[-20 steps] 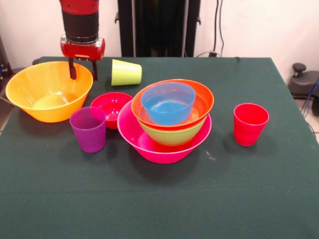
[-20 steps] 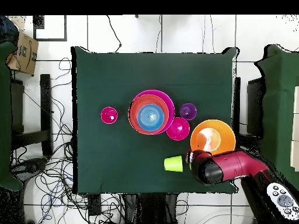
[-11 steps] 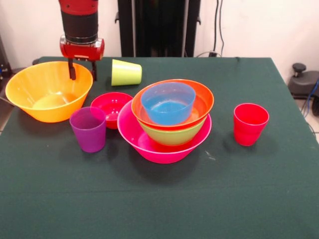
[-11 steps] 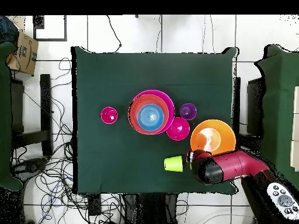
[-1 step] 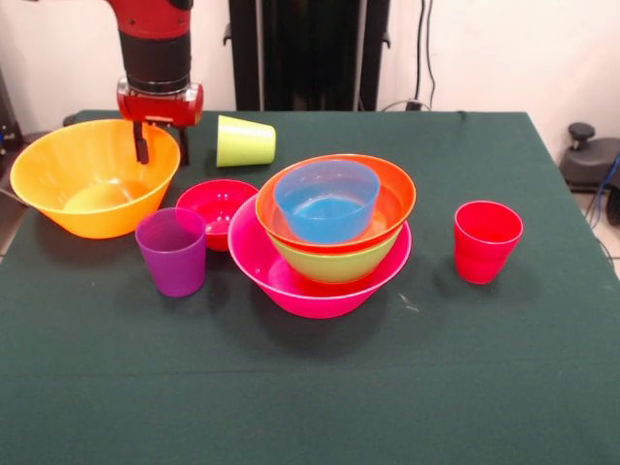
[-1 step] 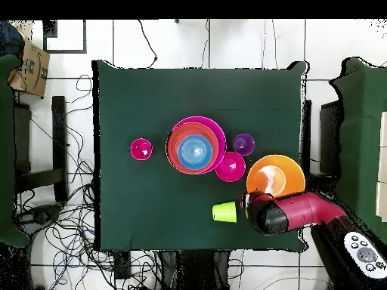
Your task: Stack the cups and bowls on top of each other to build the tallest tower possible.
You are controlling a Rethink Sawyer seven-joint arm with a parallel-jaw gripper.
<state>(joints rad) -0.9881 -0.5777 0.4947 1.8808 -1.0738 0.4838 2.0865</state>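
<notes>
The gripper (image 5: 161, 144) hangs with its fingers apart and empty at the far rim of the yellow-orange bowl (image 5: 92, 179), near the lime green cup (image 5: 244, 141).

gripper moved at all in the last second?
Barely. In the front view the gripper sits at about the same spot over the yellow-orange bowl's far rim, beside the tipped lime green cup; the arm above it leans slightly differently.

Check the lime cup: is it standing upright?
No, the lime cup lies on its side on the table, its mouth turned toward the gripper.
</notes>
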